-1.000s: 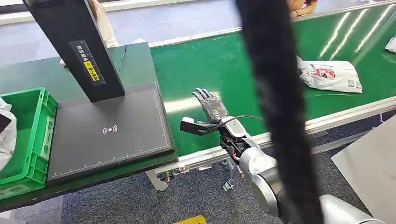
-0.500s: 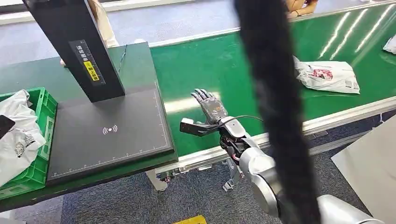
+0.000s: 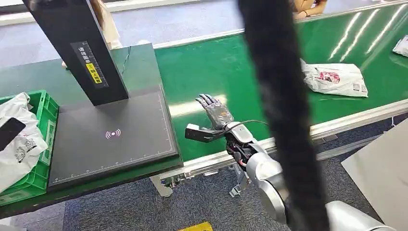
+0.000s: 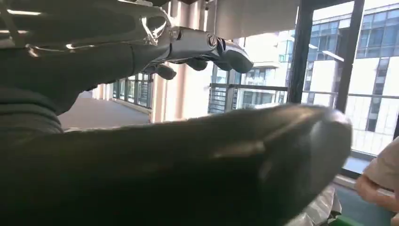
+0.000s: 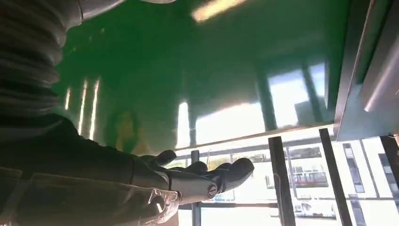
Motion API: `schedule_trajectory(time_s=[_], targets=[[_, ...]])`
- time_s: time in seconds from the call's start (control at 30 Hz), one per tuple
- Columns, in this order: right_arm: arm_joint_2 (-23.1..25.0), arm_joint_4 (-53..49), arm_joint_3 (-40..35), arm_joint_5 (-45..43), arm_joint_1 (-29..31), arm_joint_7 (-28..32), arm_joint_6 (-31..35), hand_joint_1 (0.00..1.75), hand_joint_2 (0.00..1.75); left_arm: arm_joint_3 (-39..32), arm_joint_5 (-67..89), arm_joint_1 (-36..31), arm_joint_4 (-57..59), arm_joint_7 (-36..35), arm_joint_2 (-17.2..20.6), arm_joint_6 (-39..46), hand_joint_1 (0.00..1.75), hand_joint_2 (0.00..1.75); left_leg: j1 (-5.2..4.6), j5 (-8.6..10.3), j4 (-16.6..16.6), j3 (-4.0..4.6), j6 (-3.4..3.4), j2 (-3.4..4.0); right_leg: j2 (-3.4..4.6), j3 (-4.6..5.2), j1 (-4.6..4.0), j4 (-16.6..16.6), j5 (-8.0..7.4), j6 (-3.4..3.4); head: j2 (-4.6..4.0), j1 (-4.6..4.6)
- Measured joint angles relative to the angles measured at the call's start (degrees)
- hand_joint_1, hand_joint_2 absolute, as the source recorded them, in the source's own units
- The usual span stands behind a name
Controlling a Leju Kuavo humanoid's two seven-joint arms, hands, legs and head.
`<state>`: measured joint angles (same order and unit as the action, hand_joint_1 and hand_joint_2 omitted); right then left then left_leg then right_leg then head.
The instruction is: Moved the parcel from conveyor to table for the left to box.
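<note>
White parcel point(image 3: 334, 78) lies on the green conveyor point(image 3: 231, 72) at two o'clock of the empty, open-fingered right hand point(image 3: 216, 111), which risks mistiming its grab.

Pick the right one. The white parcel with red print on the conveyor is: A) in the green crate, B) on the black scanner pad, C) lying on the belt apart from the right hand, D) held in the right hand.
C: the parcel lies flat on the green belt, well away from the open, empty right hand.

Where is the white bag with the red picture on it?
The white parcel lies on the green conveyor belt, at the right of the head view, beyond the right hand.
</note>
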<state>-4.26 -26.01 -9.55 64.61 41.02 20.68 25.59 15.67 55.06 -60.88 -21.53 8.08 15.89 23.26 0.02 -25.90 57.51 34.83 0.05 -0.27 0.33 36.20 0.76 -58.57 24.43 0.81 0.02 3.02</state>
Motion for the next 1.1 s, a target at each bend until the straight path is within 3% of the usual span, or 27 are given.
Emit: schedule_trajectory(time_s=[0.17,0.2,0.47,1.1], targets=[[0.15,0.29,0.00,-0.48,0.00,0.00,0.24,0.00,1.75,-0.66,-0.53,-0.01,-0.04,3.33,-1.69,0.22,0.00,0.00,0.00,0.00,0.01,0.00,0.00,-0.04,-0.07,0.00,0.01,0.01,0.00,0.00,0.00,0.00],[0.35,0.31,0.00,-0.50,0.00,-0.02,0.24,0.00,0.00,-0.64,-0.37,0.00,-0.15,4.33,-2.54,0.46,0.00,0.00,0.00,0.00,0.02,0.00,0.00,-0.06,-0.11,-0.01,0.01,0.01,0.00,0.00,0.00,0.00],[1.64,0.31,0.00,-0.55,0.11,-0.61,0.20,0.00,0.00,1.00,0.13,1.07,-4.37,9.12,-10.38,0.31,0.00,0.00,-0.05,0.00,0.03,0.02,0.01,-0.05,-0.12,-0.05,0.09,0.02,-0.02,0.02,0.00,0.00],[1.51,0.39,0.42,-2.12,-0.28,0.83,1.03,0.00,0.00,4.41,-2.49,4.27,-10.13,11.85,-12.92,-2.06,0.00,0.00,-0.03,0.00,0.02,0.01,0.01,-0.10,-0.17,-0.04,0.07,0.02,-0.01,0.02,0.00,0.00]])
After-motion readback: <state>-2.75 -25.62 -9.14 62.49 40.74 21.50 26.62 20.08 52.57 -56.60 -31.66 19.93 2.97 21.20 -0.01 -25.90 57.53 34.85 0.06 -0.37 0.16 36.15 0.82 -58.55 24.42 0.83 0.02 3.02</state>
